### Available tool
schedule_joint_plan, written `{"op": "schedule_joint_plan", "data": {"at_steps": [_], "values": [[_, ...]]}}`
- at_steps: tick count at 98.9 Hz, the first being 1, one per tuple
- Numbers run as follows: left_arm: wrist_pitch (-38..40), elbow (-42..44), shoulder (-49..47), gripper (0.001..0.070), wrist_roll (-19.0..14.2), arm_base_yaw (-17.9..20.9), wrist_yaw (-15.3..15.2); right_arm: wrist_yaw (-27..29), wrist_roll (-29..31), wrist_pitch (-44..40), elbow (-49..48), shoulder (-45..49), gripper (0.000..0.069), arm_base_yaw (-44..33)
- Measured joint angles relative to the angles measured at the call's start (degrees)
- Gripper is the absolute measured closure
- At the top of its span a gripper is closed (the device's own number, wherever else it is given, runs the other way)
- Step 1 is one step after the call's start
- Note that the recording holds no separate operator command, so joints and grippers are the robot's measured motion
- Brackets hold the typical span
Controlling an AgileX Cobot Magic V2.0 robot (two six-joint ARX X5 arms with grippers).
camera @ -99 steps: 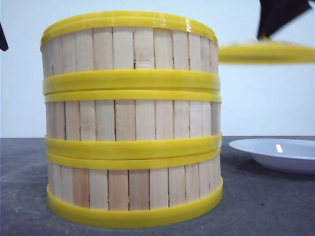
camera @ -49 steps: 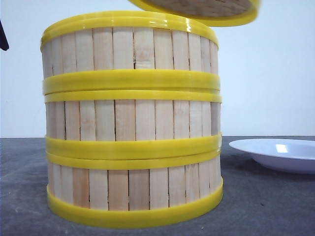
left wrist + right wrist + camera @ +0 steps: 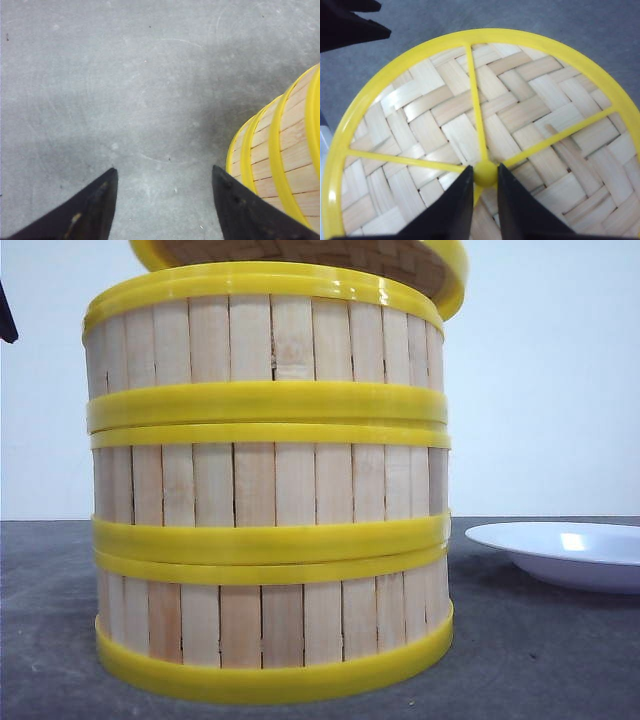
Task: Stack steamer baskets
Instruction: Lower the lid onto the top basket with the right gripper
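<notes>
Three steamer baskets stand stacked in the front view: top (image 3: 265,340), middle (image 3: 270,485), bottom (image 3: 270,625), their yellow rims lined up. The woven lid (image 3: 452,280) hangs tilted just above the top basket, its rim overhanging on the right. My right gripper (image 3: 485,170) is shut on the lid's yellow knob (image 3: 485,175), with the woven lid (image 3: 520,110) spread below it. My left gripper (image 3: 164,170) is open over bare table, with nothing between its fingers. The stack of baskets (image 3: 285,150) stands close beside one of its fingers.
A white shallow plate (image 3: 570,552) lies on the grey table (image 3: 540,660) to the right of the stack. A dark sliver of the left arm (image 3: 6,320) shows at the front view's left edge.
The lid has travelled left from above the plate to just over the stack and risen higher. The right gripper has left the front view. The stack and plate have not moved.
</notes>
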Motion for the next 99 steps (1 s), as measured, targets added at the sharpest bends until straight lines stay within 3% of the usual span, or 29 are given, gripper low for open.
{"op": "schedule_joint_plan", "data": {"at_steps": [99], "values": [[0.00, 0.00, 0.00, 0.0353, 0.00, -0.02, -0.02, 4.07, -0.50, -0.17, 0.63, 5.66, 0.0637, 5.33]]}}
